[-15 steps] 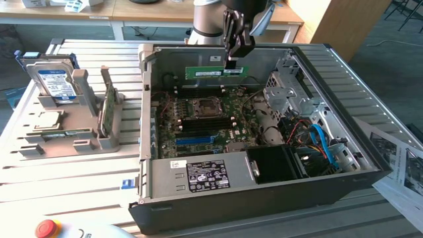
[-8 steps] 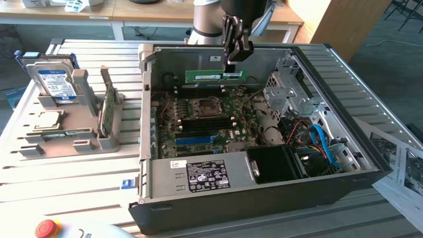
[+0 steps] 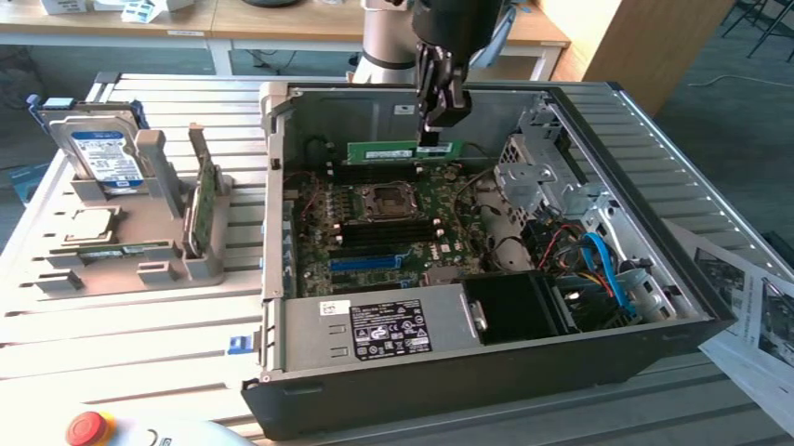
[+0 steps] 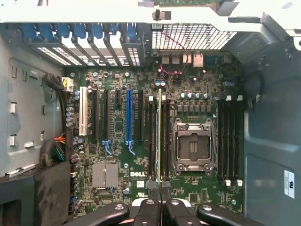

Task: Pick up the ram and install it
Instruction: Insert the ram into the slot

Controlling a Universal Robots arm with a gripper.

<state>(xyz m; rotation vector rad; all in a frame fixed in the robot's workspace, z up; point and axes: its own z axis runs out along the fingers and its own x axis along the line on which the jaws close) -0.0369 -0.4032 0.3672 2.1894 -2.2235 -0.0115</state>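
Observation:
The ram (image 3: 394, 150) is a long narrow green stick, held level on its edge above the far part of the motherboard (image 3: 372, 242) inside the open computer case (image 3: 496, 367). My gripper (image 3: 433, 141) comes down from above and is shut on the stick's end towards the exterior view's right. In the wrist view the ram (image 4: 159, 141) appears edge-on as a thin line between my black fingers (image 4: 149, 209). It runs over the black memory slots (image 4: 164, 136) beside the empty processor socket (image 4: 194, 147). The gripper (image 4: 160, 189) is clamped on it.
A grey holder (image 3: 149, 251) on the exterior view's left carries a blue-labelled hard drive (image 3: 99, 153), a square silver processor (image 3: 89, 225) and another upright green board (image 3: 204, 209). Drive cages (image 3: 546, 177), cables (image 3: 602, 265) and the power supply (image 3: 385, 330) crowd the case. A red stop button (image 3: 87, 427) sits at the front.

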